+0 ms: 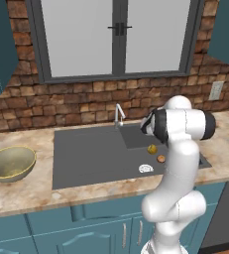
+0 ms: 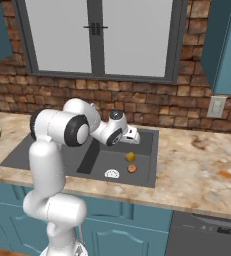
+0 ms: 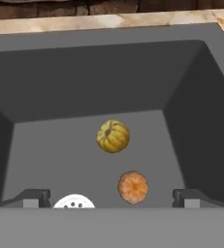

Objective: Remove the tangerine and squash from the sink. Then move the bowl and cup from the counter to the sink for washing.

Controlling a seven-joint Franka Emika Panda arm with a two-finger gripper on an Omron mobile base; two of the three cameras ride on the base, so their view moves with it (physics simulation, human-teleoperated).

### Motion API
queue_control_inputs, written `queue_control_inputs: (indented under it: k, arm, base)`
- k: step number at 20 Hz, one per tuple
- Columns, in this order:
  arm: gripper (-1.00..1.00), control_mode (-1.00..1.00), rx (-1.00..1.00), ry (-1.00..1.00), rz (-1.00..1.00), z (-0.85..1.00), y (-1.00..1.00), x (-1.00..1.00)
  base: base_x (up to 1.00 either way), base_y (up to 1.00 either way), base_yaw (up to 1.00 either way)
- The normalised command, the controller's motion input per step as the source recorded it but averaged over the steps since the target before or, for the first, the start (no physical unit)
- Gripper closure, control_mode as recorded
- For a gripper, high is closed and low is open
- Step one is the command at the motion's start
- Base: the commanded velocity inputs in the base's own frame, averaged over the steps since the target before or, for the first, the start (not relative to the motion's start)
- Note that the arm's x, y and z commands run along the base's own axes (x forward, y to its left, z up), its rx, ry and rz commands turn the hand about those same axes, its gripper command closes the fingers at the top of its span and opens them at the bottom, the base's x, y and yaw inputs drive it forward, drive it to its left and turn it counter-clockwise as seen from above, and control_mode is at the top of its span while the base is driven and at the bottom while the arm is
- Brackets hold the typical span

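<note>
The squash (image 3: 113,136) and the tangerine (image 3: 133,187) lie on the floor of the dark grey sink (image 1: 86,149), in its deeper right basin, a short way apart. From the base, the squash (image 1: 151,148) sits just behind the tangerine (image 1: 161,158), near the white drain (image 1: 145,168). My gripper (image 3: 112,198) hangs open above the basin and looks down at both fruits, with nothing between its fingers (image 3: 33,197). The olive bowl (image 1: 11,162) rests on the counter left of the sink. The cup is out of view.
A chrome faucet (image 1: 118,115) rises at the sink's back edge, close to my hand (image 2: 129,134). Brick wall and window stand behind the counter. Bare marble counter (image 2: 197,165) stretches right of the sink, with a wall outlet (image 2: 216,106) above it.
</note>
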Motion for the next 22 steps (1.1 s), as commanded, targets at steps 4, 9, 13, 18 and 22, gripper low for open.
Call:
queue_control_inputs:
  k: [4,9,13,18,22]
  arm:
    - [-1.0,-1.0,0.0,-0.06,-0.01,-0.11,0.0,0.15]
    - [-1.0,-1.0,0.0,-0.03,-0.02,-0.15,-0.04,0.11]
    - [-1.0,-1.0,0.02,0.0,-0.05,-0.15,-0.1,0.01]
    - [-1.0,-1.0,0.03,0.0,-0.04,-0.15,-0.07,0.06]
    - [-1.0,-1.0,0.05,0.0,-0.04,-0.15,-0.02,0.05]
  base:
    - [0.0,0.0,0.0]
    - [0.0,0.0,0.0]
    - [0.0,0.0,0.0]
    - [0.0,0.0,0.0]
    - [0.0,0.0,0.0]
